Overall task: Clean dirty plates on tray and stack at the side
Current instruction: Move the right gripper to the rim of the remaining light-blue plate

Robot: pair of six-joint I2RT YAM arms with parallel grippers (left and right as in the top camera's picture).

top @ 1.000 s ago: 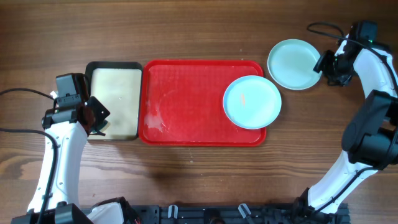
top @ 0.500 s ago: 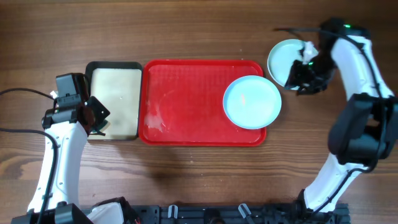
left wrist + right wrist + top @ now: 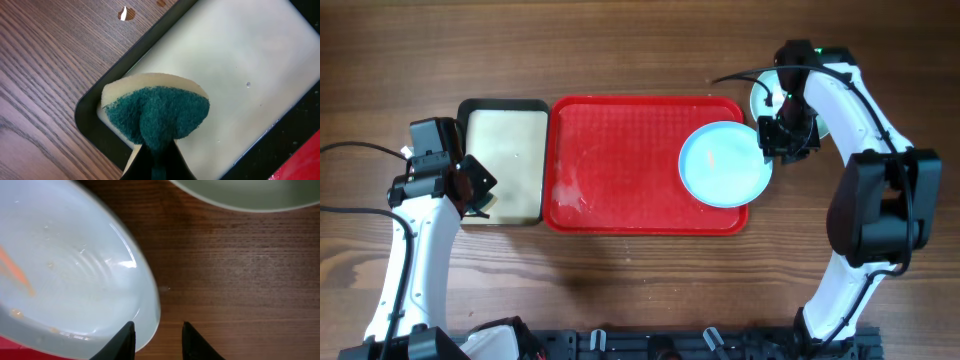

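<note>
Bearings: clock directions follow the overhead view, with 12 o'clock at the top edge.
Done so far: one plate [image 3: 760, 102] sits on the bare tabletop [image 3: 620, 50] off the red tray [image 3: 620, 150], at about 2 o'clock from it. It is mostly hidden under the right arm. The part the right wrist view shows looks clean, so it probably starts the side stack.
Left to do: the pale blue plate [image 3: 720, 170] needs wiping, then stacking. A third plate is not visible anywhere.
Dirty plate: it lies at the tray's 3 o'clock end, its rim overhanging the tray edge. It carries an orange smear [image 3: 15, 270] and a few crumbs.
Right end effector [image 3: 157, 332]: it hangs at the dirty plate's 3 o'clock rim with its jaws apart. Nothing is grasped, and the rim lies just beside one finger.
Left end effector [image 3: 155, 155]: it is clenched on a sponge [image 3: 160, 115], green scrubbing face up. It hovers over the 7 o'clock corner of the cream tray [image 3: 515, 140].
Surroundings: the black-rimmed cream tray touches the red tray's 9 o'clock side. The rest of the red tray's floor is bare.
In the way: the sponge is well apart from the dirty plate, with the full tray length between them. The set-aside plate lies near the right arm, so a careless swing could knock it.
</note>
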